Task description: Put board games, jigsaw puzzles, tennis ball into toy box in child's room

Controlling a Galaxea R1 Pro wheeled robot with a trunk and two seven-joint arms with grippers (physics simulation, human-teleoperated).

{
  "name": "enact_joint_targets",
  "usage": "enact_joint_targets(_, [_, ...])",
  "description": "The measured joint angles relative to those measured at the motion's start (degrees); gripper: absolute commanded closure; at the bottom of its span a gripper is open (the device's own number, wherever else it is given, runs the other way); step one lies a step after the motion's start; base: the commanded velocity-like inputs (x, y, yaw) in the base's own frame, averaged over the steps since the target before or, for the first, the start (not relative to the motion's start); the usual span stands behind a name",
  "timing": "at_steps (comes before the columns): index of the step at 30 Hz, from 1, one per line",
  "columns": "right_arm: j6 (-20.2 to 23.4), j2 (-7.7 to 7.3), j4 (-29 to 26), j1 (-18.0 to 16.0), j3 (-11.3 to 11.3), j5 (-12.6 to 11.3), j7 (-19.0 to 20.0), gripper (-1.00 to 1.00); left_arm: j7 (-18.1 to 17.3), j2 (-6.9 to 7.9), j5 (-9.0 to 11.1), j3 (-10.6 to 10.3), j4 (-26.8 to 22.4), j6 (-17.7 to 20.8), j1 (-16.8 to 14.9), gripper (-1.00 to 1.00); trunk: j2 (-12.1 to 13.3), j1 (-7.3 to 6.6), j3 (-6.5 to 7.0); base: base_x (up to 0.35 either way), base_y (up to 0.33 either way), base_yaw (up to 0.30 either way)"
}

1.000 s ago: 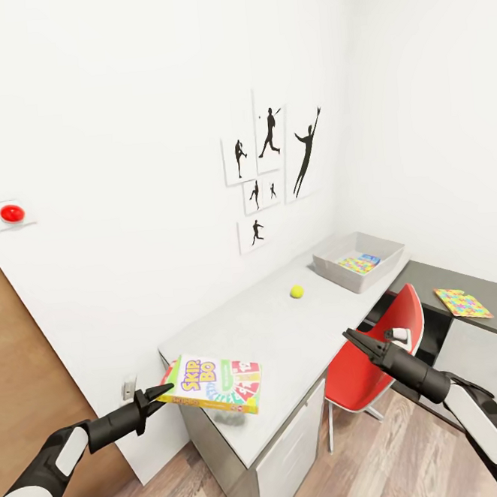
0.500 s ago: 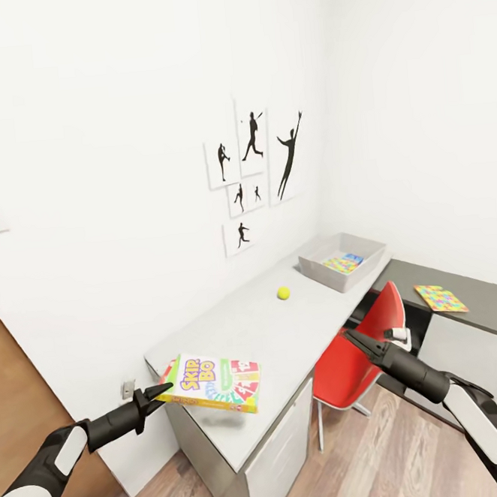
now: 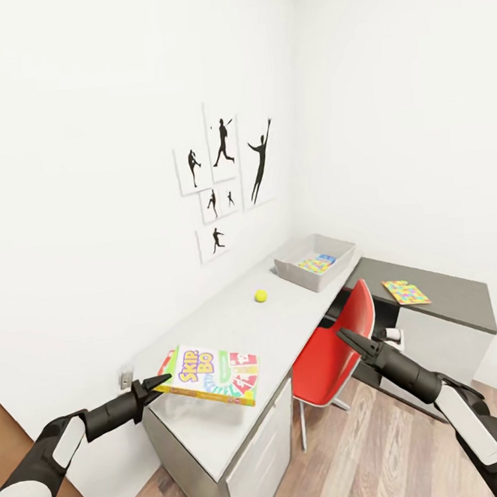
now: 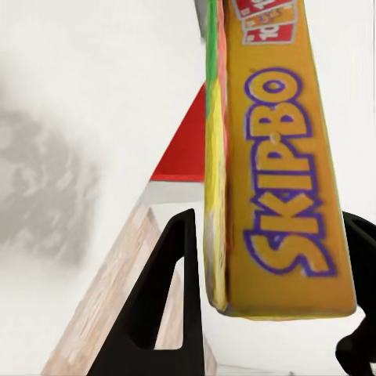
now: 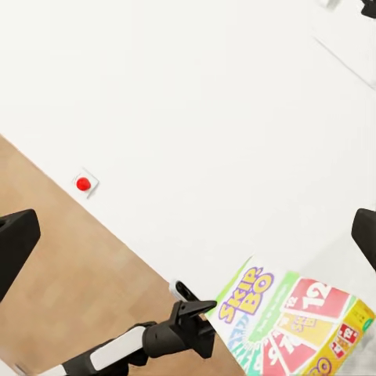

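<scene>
The left claw [image 3: 156,382] is clamped on the near edge of the SKIP BO game box [image 3: 210,375], holding it flat and level just above the near end of the long pale table [image 3: 219,424]; in the left wrist view the box's yellow edge [image 4: 274,172] runs between the two dark fingers [image 4: 160,305], and from the right wrist view the same box [image 5: 294,325] shows at the tip of the left claw [image 5: 205,312]. The right claw [image 3: 345,338] hangs in the air beside the table, in front of the red chair [image 3: 340,350], carrying nothing; in the head view its tips look close together, but the right wrist view shows its two fingers [image 5: 16,243] at opposite edges, so it stands spread wide. Farther along the table, the tennis ball [image 3: 261,295] lies alone on the bare top, near the toy box [image 3: 314,261] at the far end by the corner. Inside the toy box lie a multicoloured puzzle [image 3: 312,265] and a light blue game box [image 3: 325,258], side by side. Another jigsaw puzzle [image 3: 406,292] lies flat on the lower dark table [image 3: 449,302] to the right, well apart from the toy box. Black sports-silhouette pictures [image 3: 224,171] hang on the white wall above the table
</scene>
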Motion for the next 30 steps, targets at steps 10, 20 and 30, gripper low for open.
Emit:
enact_joint_targets(10, [0.2,0.30,0.1,0.0,-0.2,0.0,0.1,-1.00,0.1,0.01,-0.1,-0.2,-4.0,2.9,0.0,1.00,0.0,0.00,0.04,0.000,0.000,-0.015])
enact_joint_targets(20, [0.3,0.17,0.2,0.0,-0.3,0.0,0.2,-1.00,0.1,0.25,-0.2,0.0,-4.5,5.3,0.0,1.00,0.0,0.01,0.04,-0.090,0.000,0.000])
enact_joint_targets(30, [0.3,0.30,0.2,0.0,-0.6,0.0,0.0,-1.00,0.2,0.15,0.1,-0.6,-9.2,8.4,0.1,1.00,0.0,0.01,0.04,-0.019,0.000,-0.053])
